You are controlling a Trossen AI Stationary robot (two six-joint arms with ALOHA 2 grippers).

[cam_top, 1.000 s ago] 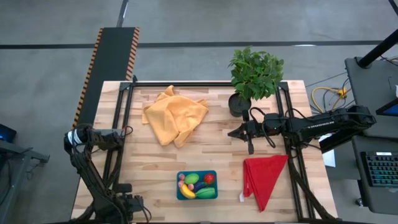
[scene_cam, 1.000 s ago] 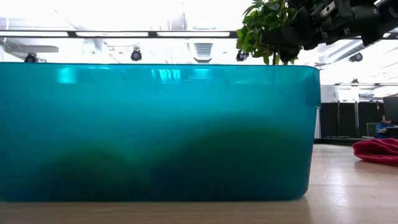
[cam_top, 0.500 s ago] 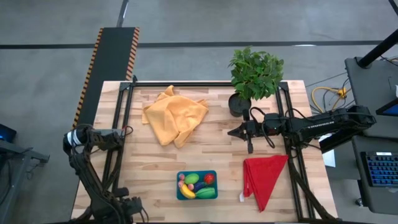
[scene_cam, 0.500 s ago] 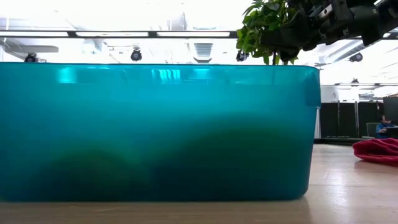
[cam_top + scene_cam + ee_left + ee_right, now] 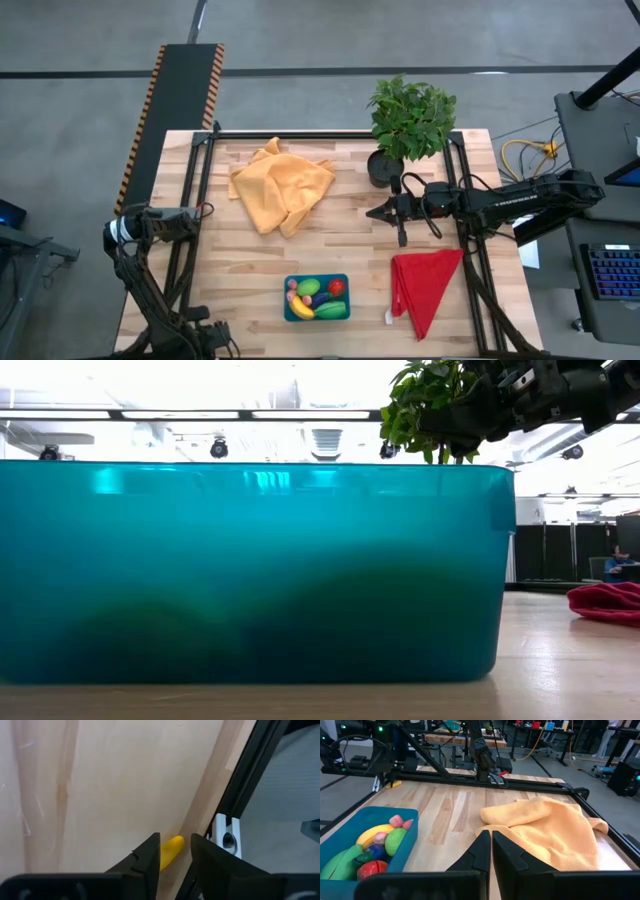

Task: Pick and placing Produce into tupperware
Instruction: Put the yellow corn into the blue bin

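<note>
Near the front edge of the bench, at its middle, sits the teal tupperware, its long axis running left to right across the bench. Inside lies the produce: a yellow banana angled along the left part, a red tomato in the far right corner, a long green piece lying lengthwise along the front wall, a second green piece, a dark eggplant and pink bits at the left end. Seen from bench height, the tub's wall fills most of the picture, with dark shapes showing dimly through it.

The right tool hangs over the bench just in front of a potted plant, pointing left toward an orange cloth; its fingers are pressed together with nothing between them. A red cloth lies right of the tub.

The left tool is at the bench's left edge by the black frame rail. Its fingers stand a little apart, with a small yellow piece seen between them; whether they grip it cannot be told.
</note>
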